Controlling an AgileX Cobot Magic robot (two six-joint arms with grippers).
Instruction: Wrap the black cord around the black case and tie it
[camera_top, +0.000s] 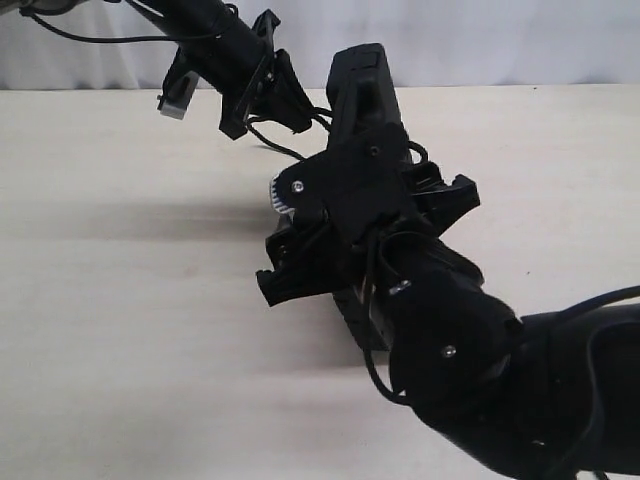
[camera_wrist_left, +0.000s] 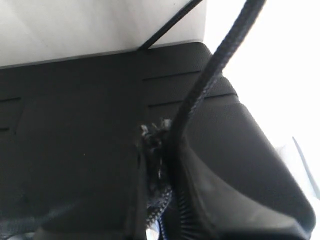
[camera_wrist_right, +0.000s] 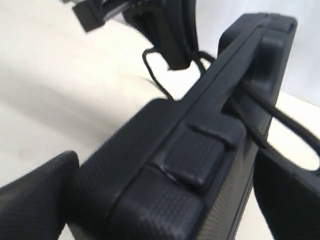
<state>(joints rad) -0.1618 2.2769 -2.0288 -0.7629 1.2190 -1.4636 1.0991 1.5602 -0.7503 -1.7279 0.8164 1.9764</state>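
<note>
Black case (camera_top: 358, 90): matte, latch (camera_wrist_right: 192, 157) showing; held on edge above the worktop (camera_top: 120, 300), midway along its far edge.
Black cord (camera_wrist_left: 206, 75): braided, frayed knot (camera_wrist_left: 152, 134), crossing the case.
Right gripper (camera_wrist_right: 165, 170): clamped on the case.
Left gripper (camera_wrist_left: 160, 165): pinching the cord.

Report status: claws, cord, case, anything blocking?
Left claw shut on black cord at its frayed knot. Right claw clamps black case, on edge. Cord runs along case, no tie visible. Right arm blocks most of exterior view.
</note>
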